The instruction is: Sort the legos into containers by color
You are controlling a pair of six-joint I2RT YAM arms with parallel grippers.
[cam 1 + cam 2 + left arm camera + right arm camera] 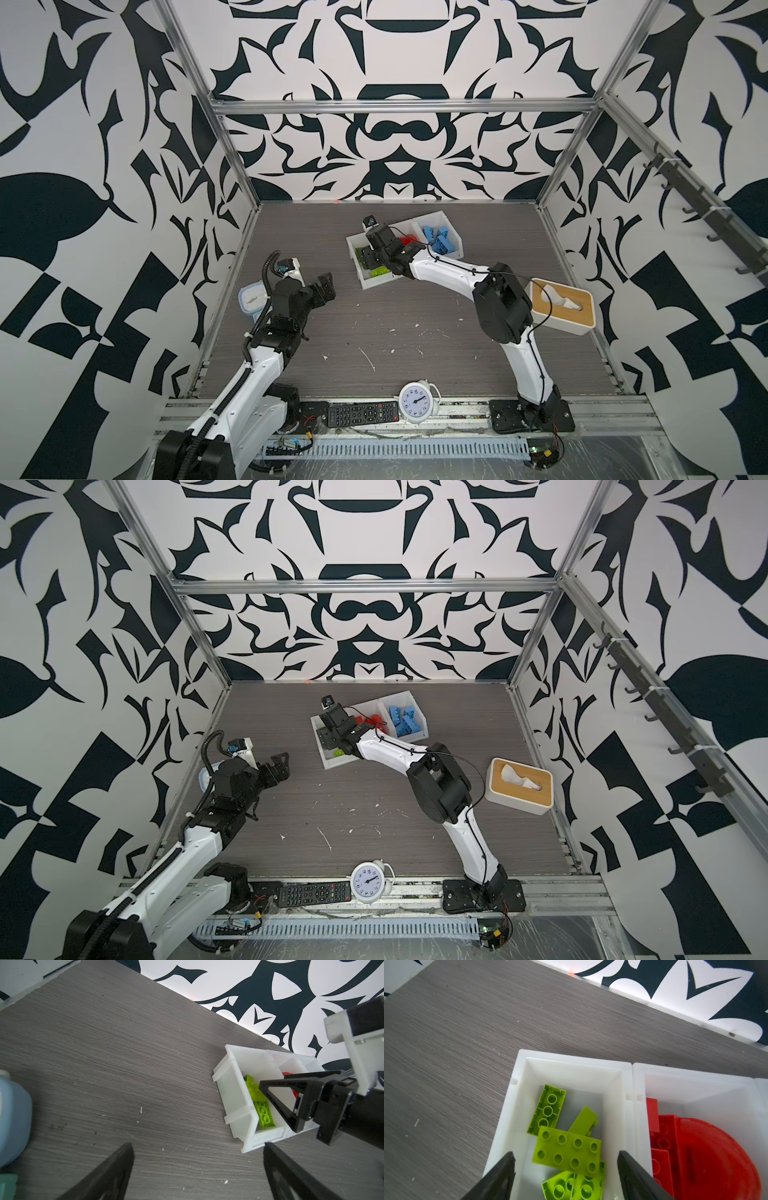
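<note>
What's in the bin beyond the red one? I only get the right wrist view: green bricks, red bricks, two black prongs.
Observer: Blue bricks lie in the third bin, as both top views show.
Visitor: Where's the other arm?
Observer: The left gripper hangs open, left of the bins, holding nothing.
Visitor: Anything else around?
Observer: A tissue box sits beside the right arm.

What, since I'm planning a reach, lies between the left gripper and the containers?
Only bare table with small white specks, in the left wrist view.
</note>
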